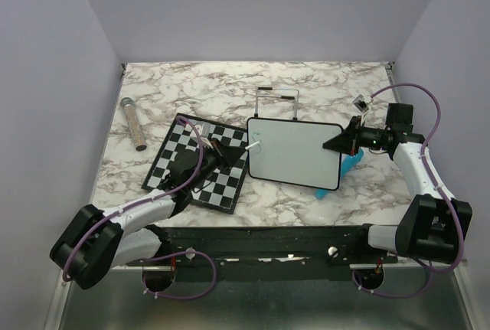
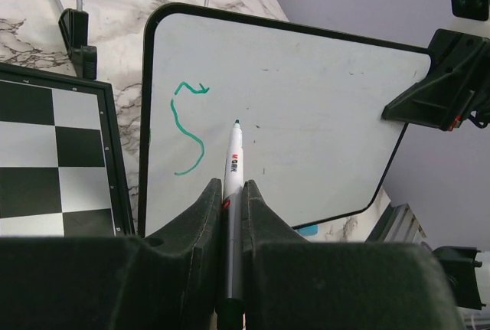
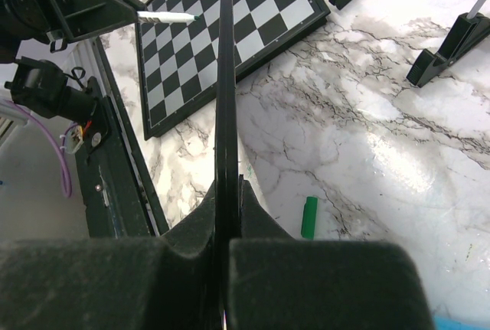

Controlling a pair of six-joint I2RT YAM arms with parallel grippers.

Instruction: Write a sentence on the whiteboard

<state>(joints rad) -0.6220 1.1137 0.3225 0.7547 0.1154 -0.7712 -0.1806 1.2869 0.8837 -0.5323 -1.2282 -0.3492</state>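
Note:
The whiteboard [image 1: 295, 151] is held tilted above the table; it fills the left wrist view [image 2: 306, 115] and shows edge-on in the right wrist view [image 3: 226, 77]. My right gripper [image 1: 337, 145] is shut on its right edge [image 3: 227, 192]. My left gripper [image 1: 230, 151] is shut on a white marker [image 2: 233, 169] whose tip is at the board's left part [image 1: 256, 145]. The sentence is only one teal-green squiggle [image 2: 187, 127] at the board's upper left. The marker also shows in the right wrist view [image 3: 164, 17].
A chessboard [image 1: 200, 161] lies left of the whiteboard, under my left arm. A green marker cap [image 3: 308, 217] lies on the marble. A wire stand [image 1: 276, 100] is behind the board, a grey cylinder [image 1: 134, 123] at far left, a blue thing [image 1: 348, 165] under the board's right side.

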